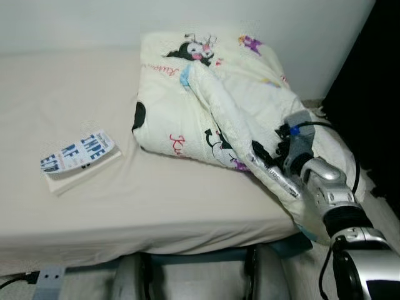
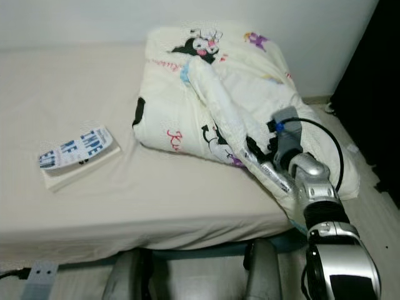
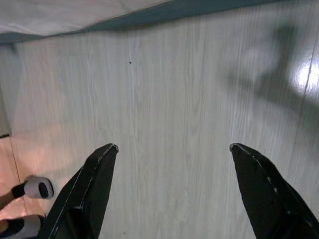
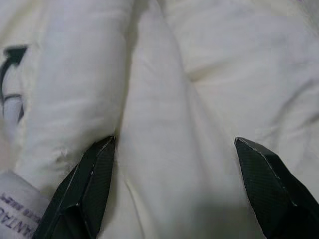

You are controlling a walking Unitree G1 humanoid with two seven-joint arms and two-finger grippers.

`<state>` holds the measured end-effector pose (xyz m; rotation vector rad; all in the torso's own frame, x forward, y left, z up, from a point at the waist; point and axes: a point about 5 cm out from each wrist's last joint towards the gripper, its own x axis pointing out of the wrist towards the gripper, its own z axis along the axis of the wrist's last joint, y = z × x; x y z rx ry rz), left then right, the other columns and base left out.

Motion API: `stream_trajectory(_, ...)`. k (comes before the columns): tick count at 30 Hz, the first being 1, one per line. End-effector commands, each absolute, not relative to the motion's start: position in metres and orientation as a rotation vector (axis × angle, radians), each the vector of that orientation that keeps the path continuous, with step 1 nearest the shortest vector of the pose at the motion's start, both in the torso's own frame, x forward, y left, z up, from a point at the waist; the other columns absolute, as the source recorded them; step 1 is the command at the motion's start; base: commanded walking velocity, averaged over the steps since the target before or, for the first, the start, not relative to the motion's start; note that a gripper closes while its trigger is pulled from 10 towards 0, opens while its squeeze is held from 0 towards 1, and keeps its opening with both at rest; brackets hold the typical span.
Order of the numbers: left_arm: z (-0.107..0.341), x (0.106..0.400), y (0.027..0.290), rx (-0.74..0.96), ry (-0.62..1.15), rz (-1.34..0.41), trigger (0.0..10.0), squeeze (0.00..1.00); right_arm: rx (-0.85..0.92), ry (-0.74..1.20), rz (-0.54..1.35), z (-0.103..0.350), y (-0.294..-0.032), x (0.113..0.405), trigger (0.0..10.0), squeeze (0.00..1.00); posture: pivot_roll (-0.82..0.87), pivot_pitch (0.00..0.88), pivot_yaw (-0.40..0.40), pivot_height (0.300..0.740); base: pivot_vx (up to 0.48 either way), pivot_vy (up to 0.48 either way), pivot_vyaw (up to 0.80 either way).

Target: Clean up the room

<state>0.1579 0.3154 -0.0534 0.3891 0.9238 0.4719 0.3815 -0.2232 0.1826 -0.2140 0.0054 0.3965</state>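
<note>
comforter lying bunched upper right on bed | right gripper hovering wide over a fold; probably soft, bulky, light; pinching a thick ridge suits | left gripper hanging wide

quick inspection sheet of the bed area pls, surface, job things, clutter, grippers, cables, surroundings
surface: bed with a plain beige sheet, mostly bare on the robot's left.
job's things: cream cartoon-print comforter bunched at the bed's right end, part hanging over the edge.
clutter: book lying flat on the sheet, apart from the comforter.
grippers: right gripper open, fingers spread against a fold of the comforter; left gripper open, over the wooden floor beside the bed.
cables: black cable looping off the right wrist; a dark cord by the bed's lower left corner.
surroundings: white wall behind the bed, dark area at far right.
</note>
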Motion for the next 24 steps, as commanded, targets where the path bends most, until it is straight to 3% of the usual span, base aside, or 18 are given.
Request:
stream_trajectory(1, -0.055, 0.142, 0.325, 0.403, 0.956, 0.482, 10.0, 0.0, -0.214, 0.008, 0.474, 0.179, -0.209, 0.382, 10.0, 0.0, 0.1, 0.315, 0.031, 0.517, 0.0, 0.0, 0.0)
stream_trajectory(17, -0.056, 0.147, 0.319, 0.369, 0.929, 0.458, 10.0, 0.0, -0.112, -0.241, 0.569, 0.247, -0.175, 0.396, 10.0, 0.0, 0.09, 0.338, 0.02, 0.517, 0.0, 0.0, 0.0)
stream_trajectory(24, -0.059, 0.146, 0.313, 0.373, 0.939, 0.433, 10.0, 0.0, -0.251, -0.112, 0.555, 0.224, -0.156, 0.402, 10.0, 0.0, 0.09, 0.342, 0.011, 0.517, 0.0, 0.0, 0.0)
